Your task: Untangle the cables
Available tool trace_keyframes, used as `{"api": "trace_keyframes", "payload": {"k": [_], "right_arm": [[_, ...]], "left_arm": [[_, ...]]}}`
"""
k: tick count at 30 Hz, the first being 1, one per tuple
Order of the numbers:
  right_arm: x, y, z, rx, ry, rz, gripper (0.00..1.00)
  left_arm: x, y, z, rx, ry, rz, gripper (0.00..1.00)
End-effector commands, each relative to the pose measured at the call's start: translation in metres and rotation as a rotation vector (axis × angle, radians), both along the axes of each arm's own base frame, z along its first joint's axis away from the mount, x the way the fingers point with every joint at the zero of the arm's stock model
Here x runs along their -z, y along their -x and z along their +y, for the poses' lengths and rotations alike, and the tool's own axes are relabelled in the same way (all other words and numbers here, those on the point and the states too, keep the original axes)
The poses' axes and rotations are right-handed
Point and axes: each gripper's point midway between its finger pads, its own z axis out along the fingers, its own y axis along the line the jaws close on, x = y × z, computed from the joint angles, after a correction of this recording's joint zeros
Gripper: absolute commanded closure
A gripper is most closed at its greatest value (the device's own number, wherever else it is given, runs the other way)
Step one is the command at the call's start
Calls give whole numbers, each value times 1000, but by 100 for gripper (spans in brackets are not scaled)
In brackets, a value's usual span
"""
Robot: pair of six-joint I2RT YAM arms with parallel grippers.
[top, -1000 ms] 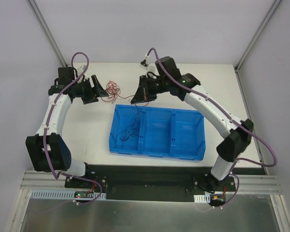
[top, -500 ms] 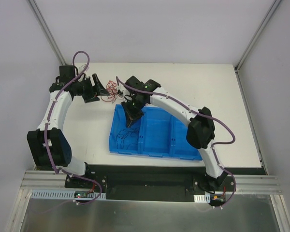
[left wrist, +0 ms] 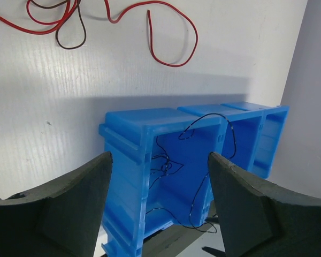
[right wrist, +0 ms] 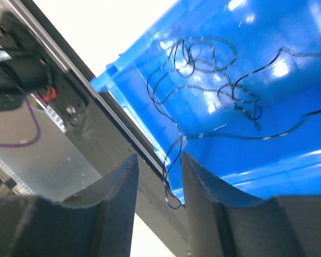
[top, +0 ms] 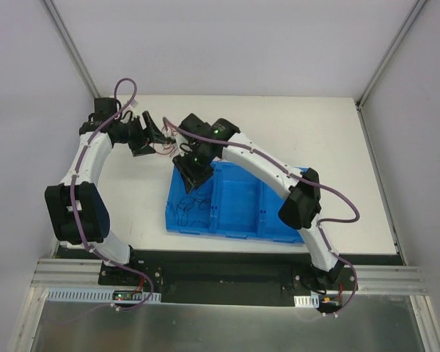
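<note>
- Top view: my left gripper (top: 151, 132) sits over the far-left part of the white table (top: 337, 139), just beside a loose heap of thin red cables (top: 166, 144). My right gripper (top: 191, 173) hangs over the far-left corner of the blue plastic three-compartment tray (top: 238, 233). The hair-fine black cables (top: 191, 209) lie in the tray's left-end compartment. I can't read either jaw state from up here.
- Left wrist: jaws wide apart, nothing between them. The red cables are on the table beyond the tray, with one dark brown-black strand (left wrist: 69, 48) looped through them. The black ones are down inside the tray.
- Right wrist: jaws narrowly parted. One black strand runs over the tray rim and down through the gap, and I see no pinch on it. The rest of the black wire is a knotted cluster on the compartment floor.
- Progress, my read: partly sorted by colour, red outside and black inside, but neither bunch is untangled. The red/dark loops need separating and the black knot needs teasing open, so most of the job is left.
</note>
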Motion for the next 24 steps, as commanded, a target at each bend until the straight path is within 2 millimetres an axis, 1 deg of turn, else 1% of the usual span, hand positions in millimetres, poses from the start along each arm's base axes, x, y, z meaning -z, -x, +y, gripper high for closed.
{"api": "trace_keyframes", "payload": {"k": [1, 3, 5, 6, 8, 10, 12, 14, 16, 18, 20, 22, 24], "right_arm": [[-55, -33, -5, 111, -105, -69, 56], [-66, -39, -13, 181, -121, -46, 53], [-71, -43, -27, 213, -117, -56, 50], [-78, -46, -33, 228, -124, -79, 47], [-88, -48, -48, 255, -126, -105, 45], [-97, -49, -60, 282, -135, -114, 44], [-107, -50, -74, 309, -143, -125, 44], [-116, -48, -88, 325, -151, -142, 45], [-117, -42, -102, 330, -150, -137, 44], [-111, -28, -101, 273, -175, -98, 44], [-95, -10, -102, 171, -145, -77, 45], [-74, 5, -98, 81, -95, -79, 45], [-52, 17, -92, 21, -40, -93, 45]], "left_arm": [[-16, -6, -10, 7, 60, 4, 28], [-13, -11, -9, -16, 65, 26, 28], [-12, -16, -8, -43, 75, 50, 28], [-10, -19, -8, -54, 82, 63, 28], [-7, -25, -8, -73, 92, 88, 28], [0, -31, -4, -99, 80, 109, 28], [11, -40, 3, -137, 36, 122, 28], [18, -50, 7, -140, 15, 121, 31], [27, -60, 11, -142, -5, 130, 36], [37, -69, 12, -145, -4, 148, 42], [42, -73, 9, -140, 21, 173, 45], [45, -72, 6, -140, 24, 184, 44], [46, -67, 6, -134, 6, 178, 43]]}}
